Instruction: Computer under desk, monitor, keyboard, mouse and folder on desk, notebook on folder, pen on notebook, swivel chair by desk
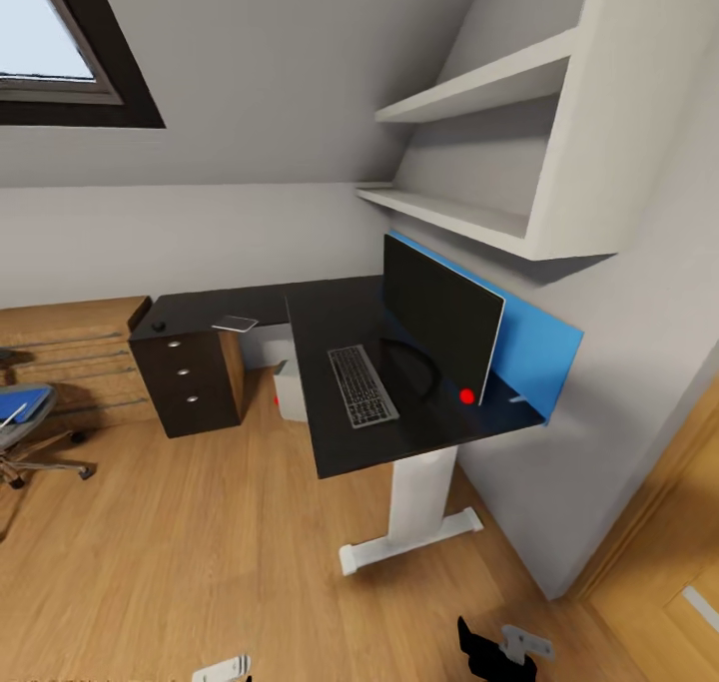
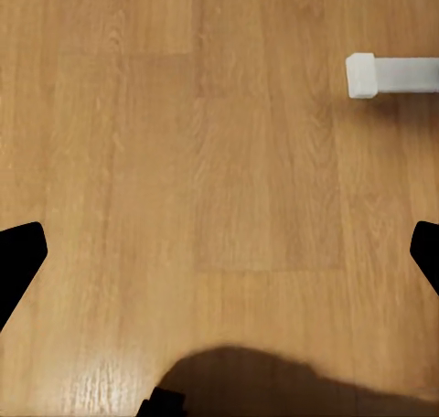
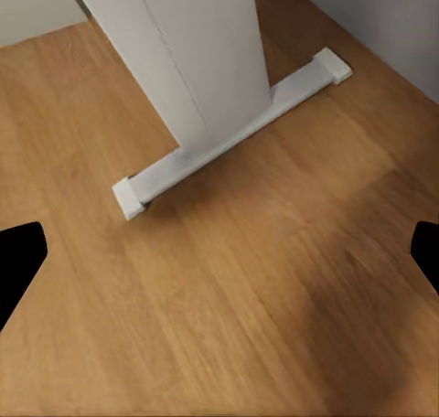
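Your left gripper (image 2: 219, 252) and right gripper (image 3: 219, 252) hung over the wood floor, fingers wide and empty. Ahead, the glossy black L-shaped table (image 1: 330, 452) carried the slim grey keyboard (image 1: 361, 385) just beside the wide black monitor (image 1: 439, 318). The silver-grey tower computer (image 1: 291, 390) sat beneath. The small rounded black mouse (image 1: 158, 326) lay at the far end, well apart from the keyboard. Judged best: you needed to roll left, clear of the white pedestal leg (image 1: 419, 492), and square up to the mouse before reaching.

Black desk (image 1: 340, 323), blue back panel (image 1: 539, 347), white leg (image 1: 419, 497).
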Motion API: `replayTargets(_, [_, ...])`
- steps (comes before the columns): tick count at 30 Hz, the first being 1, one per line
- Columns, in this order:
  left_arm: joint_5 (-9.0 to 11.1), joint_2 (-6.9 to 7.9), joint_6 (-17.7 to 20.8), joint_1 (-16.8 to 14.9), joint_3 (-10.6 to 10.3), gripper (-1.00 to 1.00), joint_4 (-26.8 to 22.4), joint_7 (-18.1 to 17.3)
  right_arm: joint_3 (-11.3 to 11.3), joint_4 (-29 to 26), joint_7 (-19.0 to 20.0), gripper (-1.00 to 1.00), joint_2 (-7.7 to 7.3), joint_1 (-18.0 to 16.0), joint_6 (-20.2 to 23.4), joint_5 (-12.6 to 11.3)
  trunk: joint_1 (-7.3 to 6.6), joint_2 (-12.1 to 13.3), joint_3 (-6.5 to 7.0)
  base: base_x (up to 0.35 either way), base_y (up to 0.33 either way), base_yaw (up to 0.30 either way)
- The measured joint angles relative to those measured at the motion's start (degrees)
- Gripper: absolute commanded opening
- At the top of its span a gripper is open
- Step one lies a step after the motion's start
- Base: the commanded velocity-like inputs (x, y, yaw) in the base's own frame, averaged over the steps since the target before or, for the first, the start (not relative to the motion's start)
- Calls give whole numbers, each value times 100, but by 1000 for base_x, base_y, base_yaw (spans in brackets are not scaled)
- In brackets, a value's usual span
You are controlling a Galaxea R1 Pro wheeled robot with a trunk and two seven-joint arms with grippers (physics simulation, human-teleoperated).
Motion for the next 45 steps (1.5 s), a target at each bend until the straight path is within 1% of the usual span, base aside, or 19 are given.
replayTargets(5, [2, -3, 4, 1, -1, 100, 1, -1, -4, -4, 1, 100, -9, 0, -46, 12, 0, 0, -1, 0, 203, 113])
replayTargets(14, [1, -9, 7, 1, -1, 100, 7, -2, 3, -3, -25, 100, 6, 0, -77, 46, 0, 0, -2, 0, 19, 272])
replayTargets(16, [1, -9, 4, 1, -1, 100, 7, -1, 7, -3, -218, 100, 16, 0, -77, 46, 0, 0, -5, 0, 0, 277])
replayTargets(19, [1, -9, 3, 1, -1, 100, 7, 0, 11, -3, -366, 100, 32, 0, -77, 62, 0, 0, -13, 0, 0, 242])
replayTargets(22, [-1, -9, 2, 1, 0, 100, 7, -2, 13, -3, -495, 100, 44, 0, -76, 161, 0, 0, -29, 0, 0, 133])
replayTargets(24, [-2, -9, 2, 0, -1, 100, 9, -1, 14, 1, -538, 100, 48, 0, -76, 300, 0, 0, -44, 0, 0, 54])
replayTargets(25, [-5, -9, 1, 0, 0, 100, 9, -1, 15, 3, -564, 100, 50, 0, -78, 437, 0, 0, -52, 0, 0, 29])
replayTargets(28, [-7, -9, 1, 0, 0, 100, 9, -1, 13, 5, -582, 100, 51, 0, -87, 570, 0, 0, -71, 0, 0, 13])
replayTargets(31, [-7, -9, 1, 0, 0, 100, 9, -1, 15, 6, -589, 100, 57, 0, -92, 623, 0, 0, -77, 0, 0, 3])
replayTargets(37, [-5, -9, 0, 0, 0, 100, 9, 0, 7, 7, -597, 100, 64, 0, -133, 638, 0, 0, -77, 0, 0, 20])
replayTargets(45, [0, -12, 8, 1, -1, 100, 7, 0, 5, 12, -602, 100, 84, 0, -143, 637, 0, 0, -43, 0, 0, 153])
